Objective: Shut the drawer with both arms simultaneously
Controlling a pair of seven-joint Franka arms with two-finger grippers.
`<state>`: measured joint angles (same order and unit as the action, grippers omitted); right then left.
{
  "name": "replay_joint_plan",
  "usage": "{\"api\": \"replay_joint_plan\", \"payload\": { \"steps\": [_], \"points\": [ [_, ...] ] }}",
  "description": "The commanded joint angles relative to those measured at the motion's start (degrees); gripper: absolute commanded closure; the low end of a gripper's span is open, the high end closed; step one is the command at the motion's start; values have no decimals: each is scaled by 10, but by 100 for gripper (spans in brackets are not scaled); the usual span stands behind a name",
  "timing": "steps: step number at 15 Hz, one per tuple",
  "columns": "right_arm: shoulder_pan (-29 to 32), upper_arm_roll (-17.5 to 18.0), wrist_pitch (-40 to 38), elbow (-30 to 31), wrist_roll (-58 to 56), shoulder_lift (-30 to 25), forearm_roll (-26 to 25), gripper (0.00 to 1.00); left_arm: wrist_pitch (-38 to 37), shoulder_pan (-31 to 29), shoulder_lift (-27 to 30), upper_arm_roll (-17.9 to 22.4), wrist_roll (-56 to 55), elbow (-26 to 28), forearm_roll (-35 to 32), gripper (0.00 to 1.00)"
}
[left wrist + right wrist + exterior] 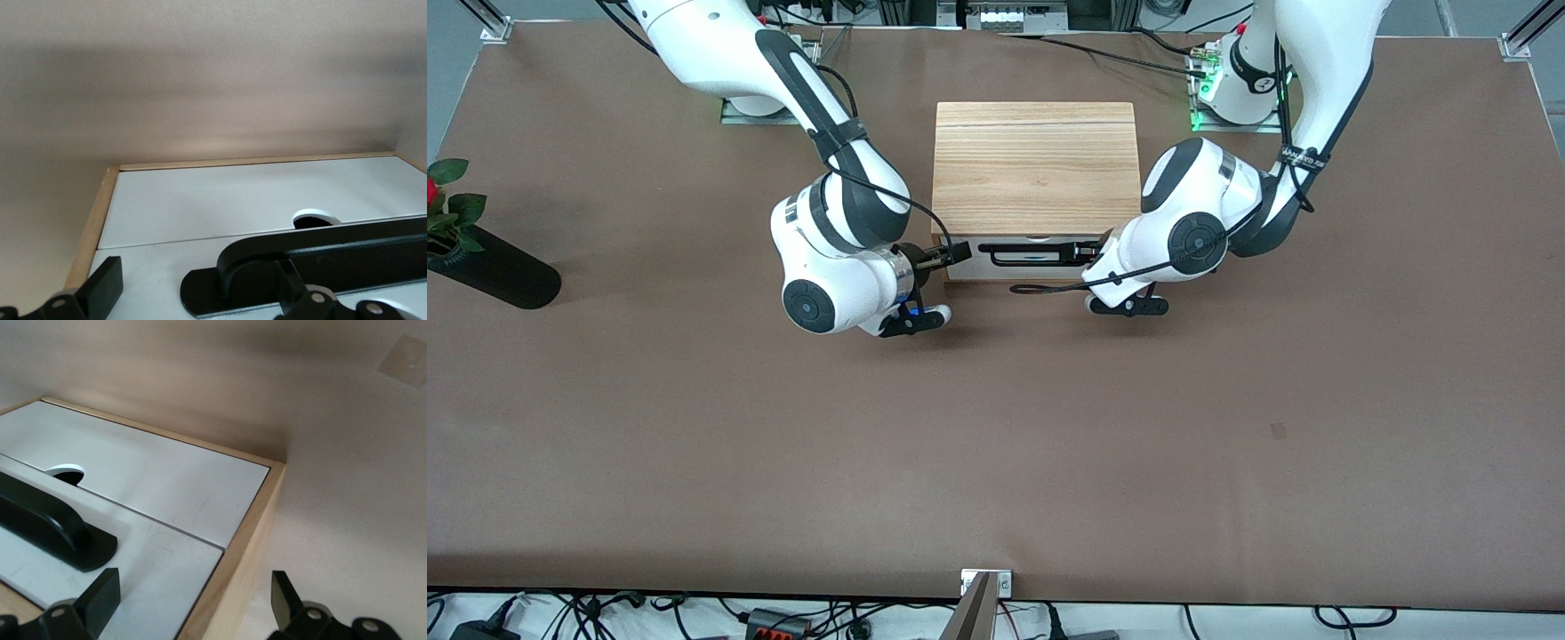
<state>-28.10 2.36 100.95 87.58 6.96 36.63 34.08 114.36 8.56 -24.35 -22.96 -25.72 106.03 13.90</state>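
Note:
The drawer (964, 266) has a white front and a black bar handle (1032, 253), and sits in the light oak cabinet (1036, 160). Its front looks flush with the casing, and no wood interior shows. My right gripper (951, 255) is open at the front's end toward the right arm. In the right wrist view its fingers (100, 597) straddle the casing edge (247, 567) beside the drawer front (160, 573). My left gripper (1092, 253) is open at the other end. In the left wrist view it (200, 293) is close to the front (153, 273), at the end of the handle (347, 250).
A second white panel (233, 193) with a finger cut-out (317, 219) adjoins the drawer front. A black vase with a red flower (489, 267) lies at the right arm's end of the table. A black cable (1040, 289) loops from the left arm in front of the cabinet.

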Motion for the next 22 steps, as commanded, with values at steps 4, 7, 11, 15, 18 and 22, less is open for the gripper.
{"api": "replay_joint_plan", "payload": {
  "steps": [4, 7, 11, 15, 18, 22],
  "points": [
    [48, -9, -10, -69, 45, 1, 10, 0, -36, -9, 33, 0, -4, -24, 12, 0],
    [71, -9, -13, -115, 73, 0, -21, 0, -76, -18, 54, 11, -1, -64, 3, 0],
    [121, -10, -99, -189, 74, -4, -111, 0, -111, -17, 105, 89, 40, -84, -15, 0],
    [149, -10, -166, -260, 72, -17, -260, 0, -180, -18, 124, 210, 72, -80, -65, 0],
    [159, -9, -175, -260, 68, -47, -340, 0, -220, -50, 134, 216, 171, -79, -175, 0],
    [211, -9, -215, -254, 68, -96, -357, 0, -222, -82, 218, 216, 277, -84, -201, 0]
  ]
}}
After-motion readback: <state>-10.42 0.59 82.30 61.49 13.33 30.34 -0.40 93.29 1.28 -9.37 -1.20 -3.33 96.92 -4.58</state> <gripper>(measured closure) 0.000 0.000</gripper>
